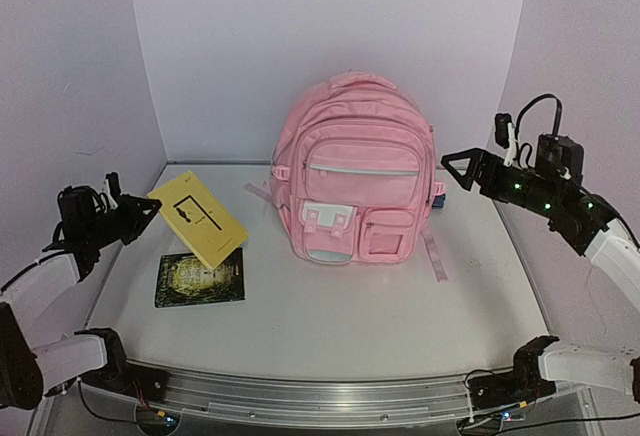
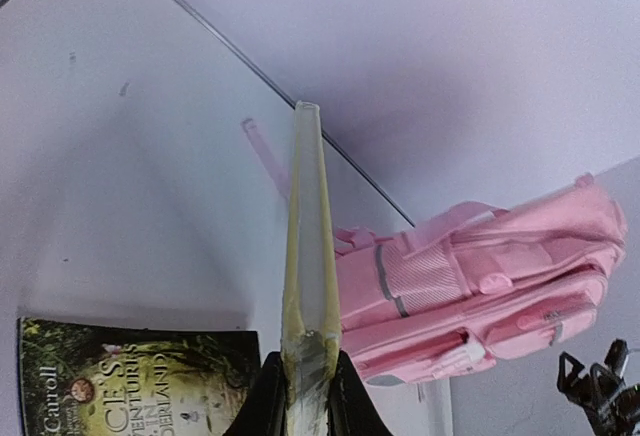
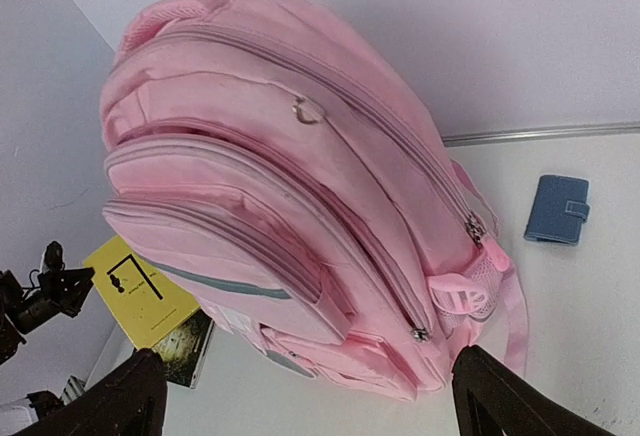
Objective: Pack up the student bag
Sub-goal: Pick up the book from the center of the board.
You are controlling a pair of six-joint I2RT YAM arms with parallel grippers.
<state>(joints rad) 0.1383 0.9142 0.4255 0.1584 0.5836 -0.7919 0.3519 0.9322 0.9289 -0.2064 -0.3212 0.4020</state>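
Observation:
The student bag, a large light-pink backpack, stands upright at the back middle of the table, its zips closed. It also shows in the left wrist view and the right wrist view. My left gripper is shut on a yellow book and holds it up left of the bag; the left wrist view shows the book edge-on between the fingers. My right gripper is open and empty, in the air just right of the bag.
A dark green paperback lies flat on the table below the yellow book. A small blue wallet lies behind the bag on the right. White walls close the back and both sides.

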